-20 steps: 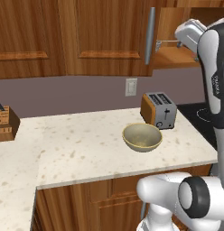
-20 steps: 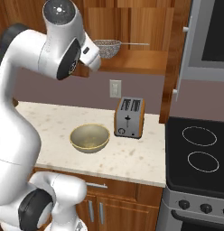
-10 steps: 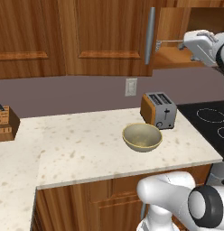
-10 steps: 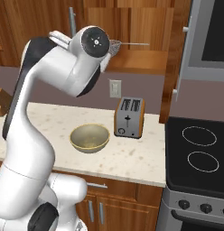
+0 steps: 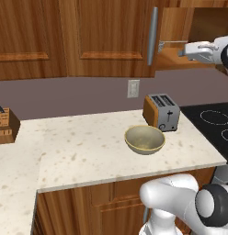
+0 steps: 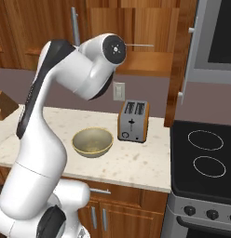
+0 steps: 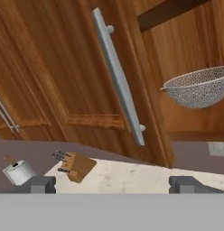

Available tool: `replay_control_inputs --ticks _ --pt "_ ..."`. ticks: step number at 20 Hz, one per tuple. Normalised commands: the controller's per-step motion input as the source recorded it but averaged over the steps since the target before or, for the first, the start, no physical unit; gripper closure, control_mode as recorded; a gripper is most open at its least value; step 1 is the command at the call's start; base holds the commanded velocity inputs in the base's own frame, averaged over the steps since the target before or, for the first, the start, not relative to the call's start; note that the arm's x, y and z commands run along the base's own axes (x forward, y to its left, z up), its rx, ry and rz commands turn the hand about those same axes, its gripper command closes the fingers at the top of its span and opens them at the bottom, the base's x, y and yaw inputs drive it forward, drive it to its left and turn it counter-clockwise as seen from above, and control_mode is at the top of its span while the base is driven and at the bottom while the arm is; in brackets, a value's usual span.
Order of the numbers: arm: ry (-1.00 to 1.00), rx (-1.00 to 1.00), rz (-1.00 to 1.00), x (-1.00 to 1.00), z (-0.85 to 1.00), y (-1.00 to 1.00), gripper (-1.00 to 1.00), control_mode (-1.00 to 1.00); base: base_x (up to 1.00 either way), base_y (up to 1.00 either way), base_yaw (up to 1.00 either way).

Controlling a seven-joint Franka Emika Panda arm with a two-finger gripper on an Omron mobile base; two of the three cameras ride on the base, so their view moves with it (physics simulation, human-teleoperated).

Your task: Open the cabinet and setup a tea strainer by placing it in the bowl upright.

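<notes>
- One reddish-brown wooden wall cabinet [image 5: 106, 36] stands with its door swung open, the door's edge just right of the open compartment and one long silver bar handle [image 5: 152, 36] on the closed door just left of it.
- One wooden knife block [image 5: 6, 126] sits far left of the toaster, at the counter's end.
- One speckled cream stone counter [image 5: 79, 151] lies bare between knife block and bowl.
- One olive-tan ceramic bowl [image 5: 144, 139] sits just left and in front of the toaster, apart from it.
- One orange-sided metal toaster [image 5: 161, 112] stands near the counter's right edge.
- One grey mesh tea strainer [image 7: 198, 88] rests on the shelf above the toaster.
- One two-finger gripper [image 7: 114, 185], jaws spread wide and empty, short of the strainer.
</notes>
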Motion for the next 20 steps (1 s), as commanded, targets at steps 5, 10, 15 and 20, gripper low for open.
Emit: replay_control_inputs --ticks 5,10,15,20 --pt "0.13 -0.15 0.00 0.36 0.00 0.00 -1.00 -1.00 0.00 0.00 0.00" --pt "0.01 -0.02 0.00 0.28 -0.04 0.00 -1.00 -1.00 0.00 0.00 0.00" --pt "-0.06 0.00 0.00 0.31 -0.14 0.00 -1.00 -1.00 0.00 0.00 0.00" --pt "-0.08 -0.04 -0.03 0.39 -0.11 0.02 -1.00 -1.00 0.00 0.00 0.00"
